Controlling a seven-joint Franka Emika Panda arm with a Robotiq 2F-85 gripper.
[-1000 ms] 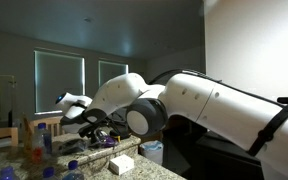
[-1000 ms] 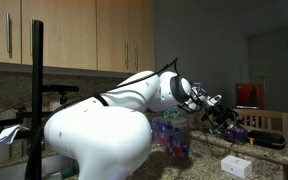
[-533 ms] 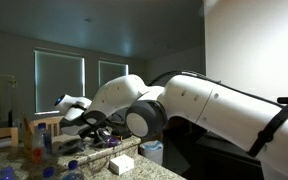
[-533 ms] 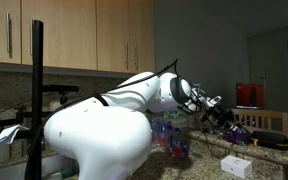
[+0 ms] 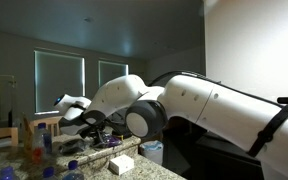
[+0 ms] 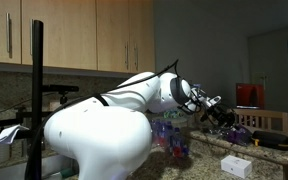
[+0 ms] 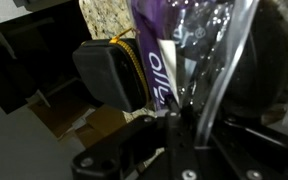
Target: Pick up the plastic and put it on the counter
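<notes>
Wrist view: my pincer (image 7: pixel 182 80) is clenched on the purple translucent plastic film (image 7: pixel 152 55), which hangs over the speckled beige stone counter (image 7: pixel 104 15). Beyond the film, a black zippered case (image 6: pixel 234 166) rests on that counter.

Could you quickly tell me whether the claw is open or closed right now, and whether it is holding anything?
Claw: closed, gripping the purple plastic film.

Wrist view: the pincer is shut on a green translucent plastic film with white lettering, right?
Not green. The wrist view shows the pincer shut on a purple translucent plastic film with white lettering.
</notes>
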